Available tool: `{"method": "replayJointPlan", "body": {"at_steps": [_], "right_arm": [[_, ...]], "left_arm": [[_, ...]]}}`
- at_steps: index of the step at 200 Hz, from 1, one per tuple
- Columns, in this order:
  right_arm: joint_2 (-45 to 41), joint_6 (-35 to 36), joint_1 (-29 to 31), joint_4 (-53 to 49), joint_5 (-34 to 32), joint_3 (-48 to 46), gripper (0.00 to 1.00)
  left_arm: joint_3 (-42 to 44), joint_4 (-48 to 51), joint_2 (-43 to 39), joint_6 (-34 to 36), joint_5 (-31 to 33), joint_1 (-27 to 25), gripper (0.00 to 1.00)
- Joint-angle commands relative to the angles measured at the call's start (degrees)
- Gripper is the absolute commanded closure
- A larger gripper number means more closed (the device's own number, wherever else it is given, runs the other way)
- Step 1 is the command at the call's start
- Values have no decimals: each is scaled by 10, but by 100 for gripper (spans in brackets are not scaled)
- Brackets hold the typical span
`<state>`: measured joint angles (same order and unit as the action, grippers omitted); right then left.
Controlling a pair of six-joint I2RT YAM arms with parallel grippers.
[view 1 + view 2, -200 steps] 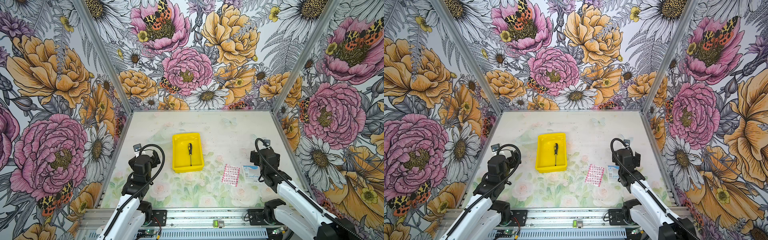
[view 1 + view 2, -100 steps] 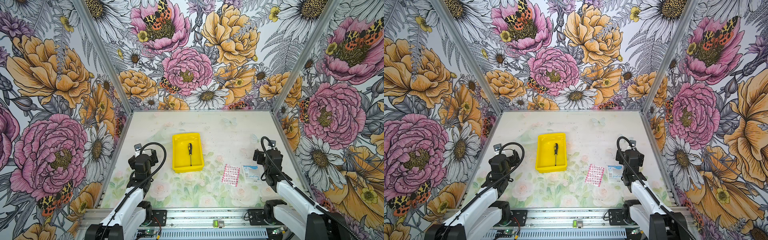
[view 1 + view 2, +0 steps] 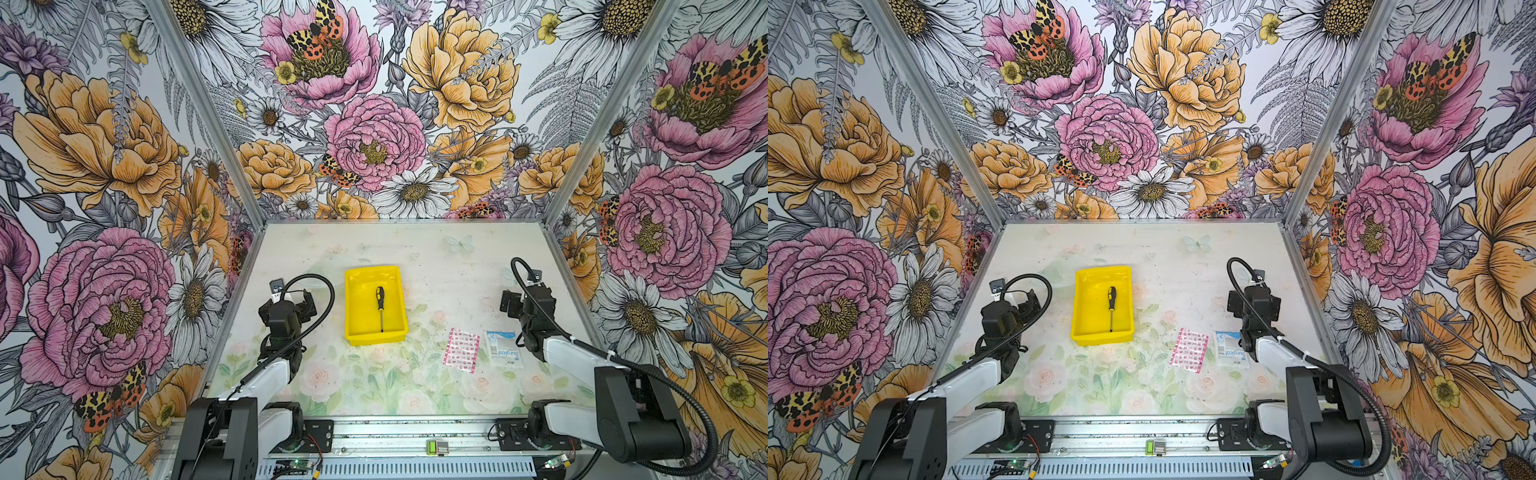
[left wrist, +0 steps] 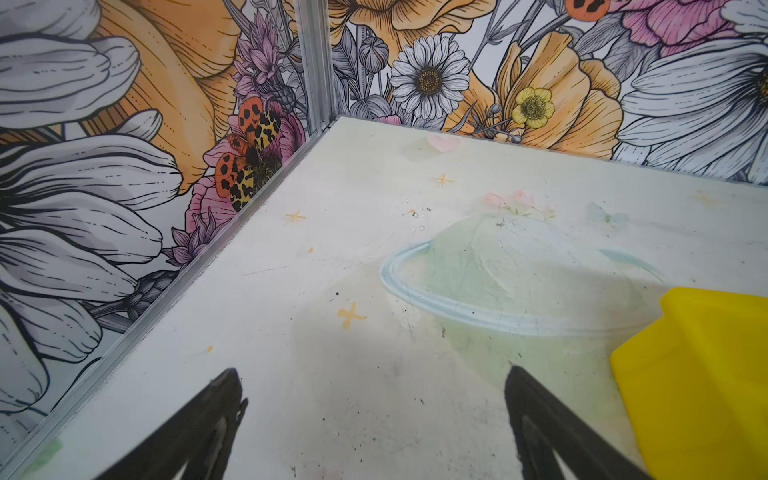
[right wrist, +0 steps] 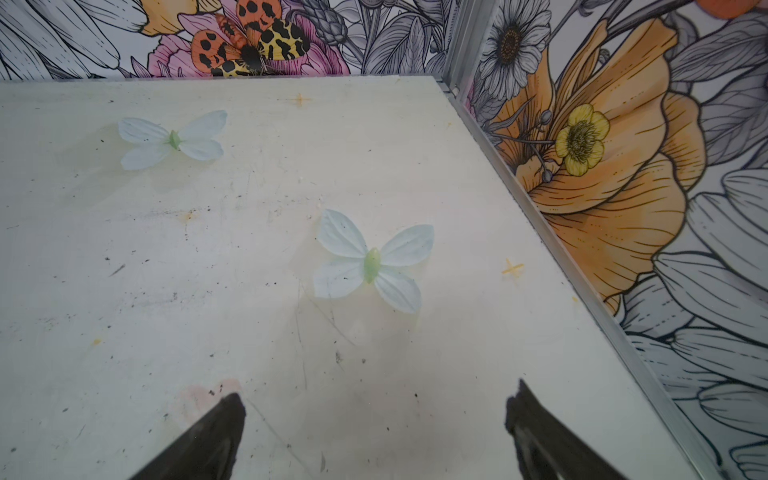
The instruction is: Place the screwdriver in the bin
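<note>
Floral-walled tabletop [image 3: 415, 257] | screwdriver [image 3: 380, 305] lay inside bin [image 3: 360, 309] | left gripper [image 4: 372, 372] stood apart, empty | right gripper [image 5: 376, 390] stood apart, empty

A pale counter [image 3: 419, 253] printed with faint roses and butterflies, enclosed by bold floral walls [image 3: 374, 124]. On it, a pink-patterned packet [image 3: 461, 350] lies just beside a white packet [image 3: 503, 348] with blue lettering.

Bare tabletop [image 3: 436, 257] rings the bin [image 3: 376, 337]; pink packet [image 3: 461, 350], white packet [image 3: 503, 348] lie rightward.
</note>
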<state>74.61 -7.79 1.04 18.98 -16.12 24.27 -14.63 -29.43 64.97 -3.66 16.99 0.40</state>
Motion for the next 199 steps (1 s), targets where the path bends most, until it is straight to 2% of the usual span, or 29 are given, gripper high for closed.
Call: {"method": "replayJointPlan", "body": {"at_steps": [1,66,72,111,142,175,199], "right_arm": [[27,8,-7,51,5,33,0],[103,-9,-22,127,9,63,1],[110,-8,-22,146,4,58,1],[116,2,-17,147,15,61,1],[117,5,-16,156,22,57,0],[114,8,-16,179,32,43,1],[113,8,-19,248,44,4,1]], "left_arm": [[-12,-92,28,-18,-37,14,1],[-45,-152,110,-20,-46,17,1],[-50,-150,115,-16,-64,17,1],[-56,-207,175,-5,-55,19,1],[-71,-245,239,36,-83,-4,1],[-70,-243,238,36,-86,-3,1],[-69,-245,239,35,-86,-4,1]]}}
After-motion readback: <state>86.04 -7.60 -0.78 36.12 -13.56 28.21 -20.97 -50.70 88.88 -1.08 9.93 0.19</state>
